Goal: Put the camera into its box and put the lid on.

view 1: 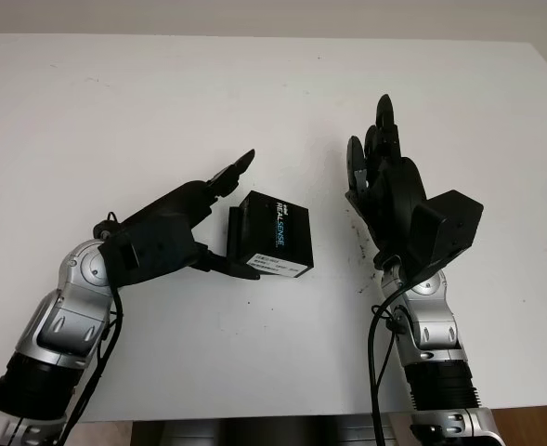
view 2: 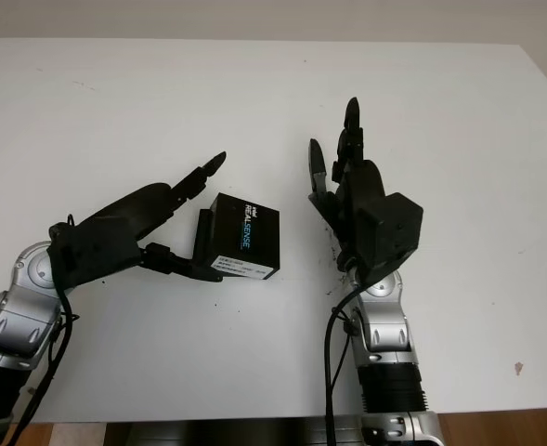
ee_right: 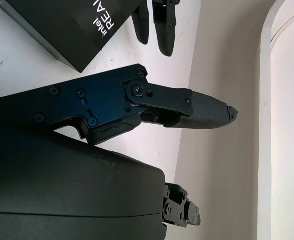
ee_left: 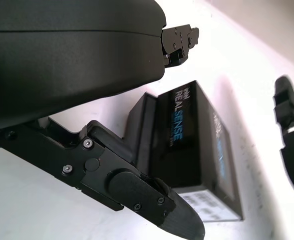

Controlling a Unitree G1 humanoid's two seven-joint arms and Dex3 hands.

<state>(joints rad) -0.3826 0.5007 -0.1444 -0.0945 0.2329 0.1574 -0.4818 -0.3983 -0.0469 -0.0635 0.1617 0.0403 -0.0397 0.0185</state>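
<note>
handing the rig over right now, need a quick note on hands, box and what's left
Left hand: open, at the left side of the black RealSense box, one finger low along its front edge; no grasp visible.
Right hand: open, raised to the box's right, apart from it.
Box sits mid-table with its lid on.
Done: box looks closed; camera not visible.
Left: confirm the camera is inside.

I see one black box, white and blue RealSense lettering on top, white label on its near side. Lid on but slightly offset, box sits skewed on the white table, mid-table.
</note>
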